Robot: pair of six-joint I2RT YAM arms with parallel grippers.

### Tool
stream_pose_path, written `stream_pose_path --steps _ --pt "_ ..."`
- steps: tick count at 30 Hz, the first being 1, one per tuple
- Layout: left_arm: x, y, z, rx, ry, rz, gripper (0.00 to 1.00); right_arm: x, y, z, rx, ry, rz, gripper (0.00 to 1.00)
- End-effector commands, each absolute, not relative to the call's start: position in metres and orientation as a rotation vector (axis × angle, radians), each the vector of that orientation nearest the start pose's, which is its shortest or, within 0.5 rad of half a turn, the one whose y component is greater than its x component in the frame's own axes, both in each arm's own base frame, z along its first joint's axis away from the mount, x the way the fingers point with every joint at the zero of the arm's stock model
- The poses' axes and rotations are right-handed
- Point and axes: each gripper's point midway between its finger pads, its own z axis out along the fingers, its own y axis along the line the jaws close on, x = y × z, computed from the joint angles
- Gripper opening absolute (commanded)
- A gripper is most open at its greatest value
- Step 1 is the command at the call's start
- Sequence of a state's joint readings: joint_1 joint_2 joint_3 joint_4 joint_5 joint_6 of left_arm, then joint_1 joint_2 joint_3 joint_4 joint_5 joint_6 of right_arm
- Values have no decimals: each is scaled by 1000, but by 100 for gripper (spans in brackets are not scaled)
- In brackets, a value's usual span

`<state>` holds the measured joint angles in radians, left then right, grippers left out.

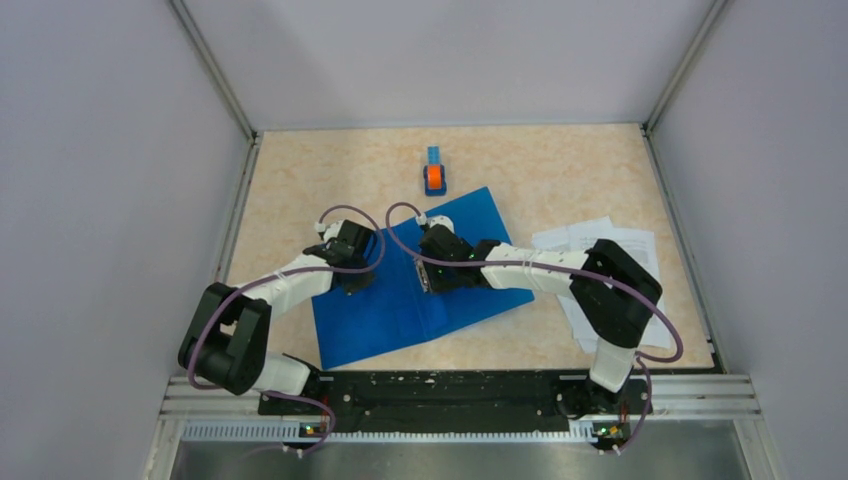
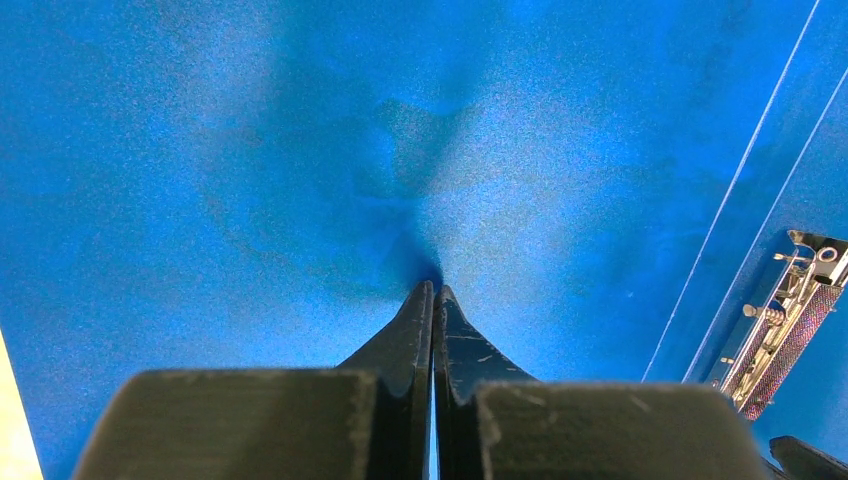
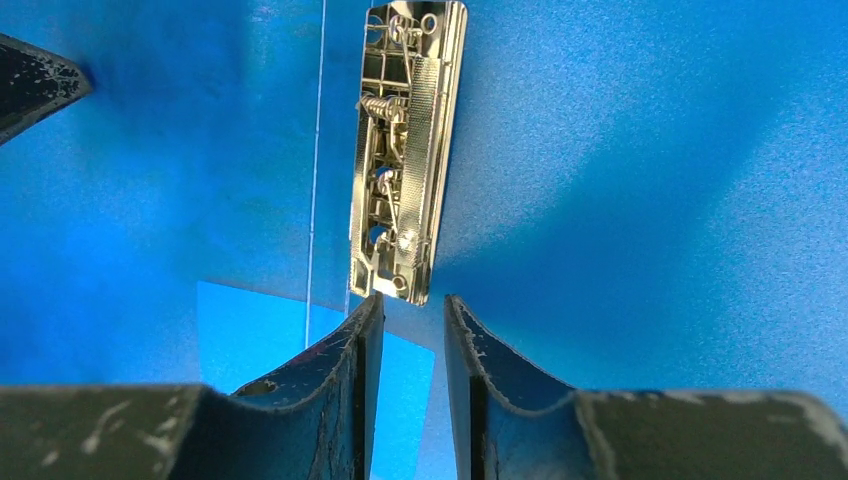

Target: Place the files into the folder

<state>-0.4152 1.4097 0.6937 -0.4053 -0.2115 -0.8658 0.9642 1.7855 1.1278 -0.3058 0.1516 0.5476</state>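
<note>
The blue folder (image 1: 380, 320) lies open and flat in the middle of the table, with its metal spine clip (image 1: 422, 275) facing up. The files (image 1: 580, 240), white printed sheets, lie on the table to its right, partly under the right arm. My left gripper (image 1: 353, 284) is shut and empty, its tips (image 2: 434, 290) pressing on the folder's left inner side (image 2: 250, 150). My right gripper (image 1: 432, 277) is over the spine, its jaws a narrow gap apart (image 3: 412, 305) just short of the near end of the clip (image 3: 405, 150), holding nothing.
A small blue-and-orange object (image 1: 434, 175) stands beyond the folder's far edge. Grey walls close in the table on the left, right and back. The clip also shows at the right edge of the left wrist view (image 2: 785, 310).
</note>
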Motion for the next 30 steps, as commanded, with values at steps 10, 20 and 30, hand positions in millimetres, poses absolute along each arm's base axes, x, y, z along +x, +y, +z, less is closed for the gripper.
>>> stream_pose_path --steps 10,20,30 --pt "251 -101 8 -658 2627 -42 0 252 374 65 -432 2476 538 24" --pt "250 -101 7 -656 2629 -42 0 251 379 50 -446 2507 526 19" --pt "249 -98 6 -657 2632 -21 0 249 367 32 -448 2542 400 11"
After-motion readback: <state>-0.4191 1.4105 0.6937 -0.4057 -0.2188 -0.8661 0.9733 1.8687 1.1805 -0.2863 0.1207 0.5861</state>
